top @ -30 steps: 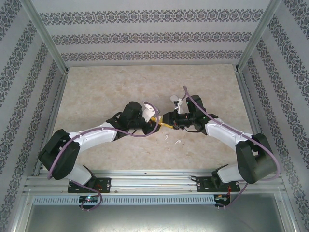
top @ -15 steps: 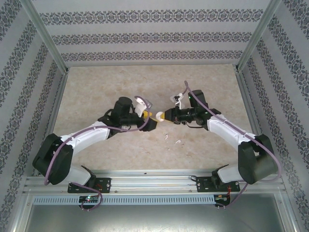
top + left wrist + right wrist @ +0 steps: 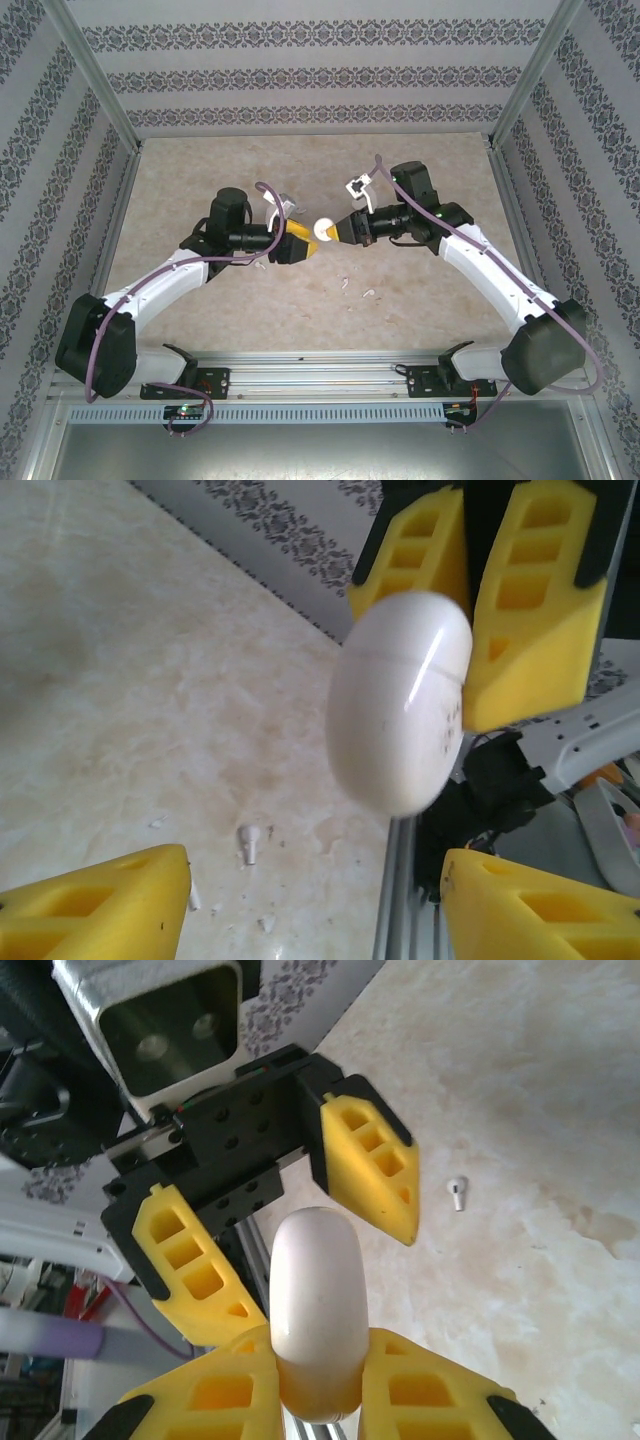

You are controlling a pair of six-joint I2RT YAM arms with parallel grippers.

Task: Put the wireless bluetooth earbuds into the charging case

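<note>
Right gripper [image 3: 320,1345]: the yellow foam fingers [image 3: 225,1395] are closed onto a smooth white oval plastic charging case [image 3: 318,1290], which is pinched by one end.
Charging case: it is held above the table. Most of its body stands out past the right fingertips, and a thin seam is seen around it in the left wrist view.
Left gripper [image 3: 303,247]: the yellow foam fingers [image 3: 100,905] are spread wide and nothing is gripped. The case is seen ahead of the gap between them and is touched by neither.
Facing: the two grippers are pointed tip to tip, and the free end of the case is brought near the left fingertips.
Earbuds: a tiny white elongated plastic earbud [image 3: 345,284] and a second earbud [image 3: 368,294] are seen lying on the beige marbled tabletop [image 3: 200,170]. Both lie below the two sets of fingers, well apart from them and from the case.
</note>
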